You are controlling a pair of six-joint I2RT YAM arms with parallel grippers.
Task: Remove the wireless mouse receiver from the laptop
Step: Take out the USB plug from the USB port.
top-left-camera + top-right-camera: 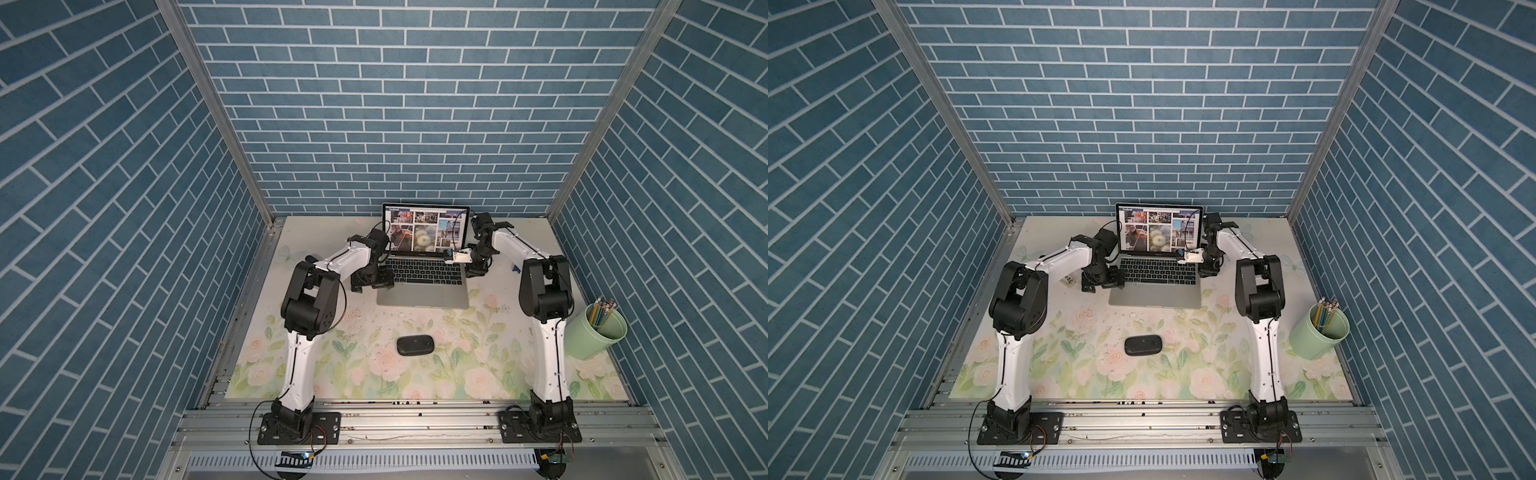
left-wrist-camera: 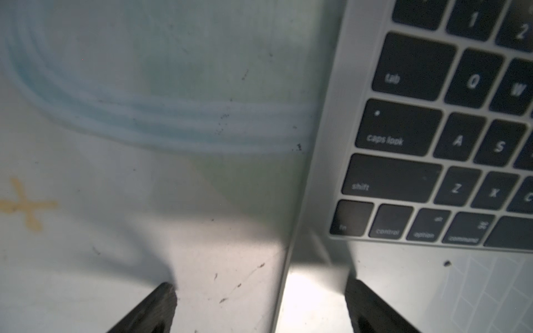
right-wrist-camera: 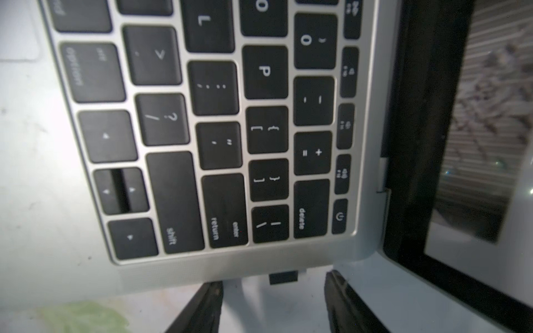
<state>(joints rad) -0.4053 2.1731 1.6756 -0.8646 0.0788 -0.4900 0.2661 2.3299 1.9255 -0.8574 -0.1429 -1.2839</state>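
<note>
The silver-grey laptop (image 1: 424, 291) (image 1: 1154, 295) stands open at the back of the table, its screen showing a grid of photos. In the right wrist view the wireless mouse receiver (image 3: 283, 277), a tiny black stub, sticks out of the laptop's side edge (image 3: 202, 268) near the delete key. My right gripper (image 3: 274, 291) (image 1: 473, 272) is open, one finger on either side of the stub, with gaps to both. My left gripper (image 2: 261, 294) (image 1: 372, 284) is wide open, straddling the laptop's opposite side edge (image 2: 291, 245) by the fn key. Neither gripper holds anything.
A black oval mouse (image 1: 415, 345) (image 1: 1143, 345) lies on the flowered mat in front of the laptop. A green cup of pencils (image 1: 596, 330) (image 1: 1318, 328) leans at the right edge. A small blue piece (image 1: 516, 269) lies behind the right arm. Blue brick walls close in three sides.
</note>
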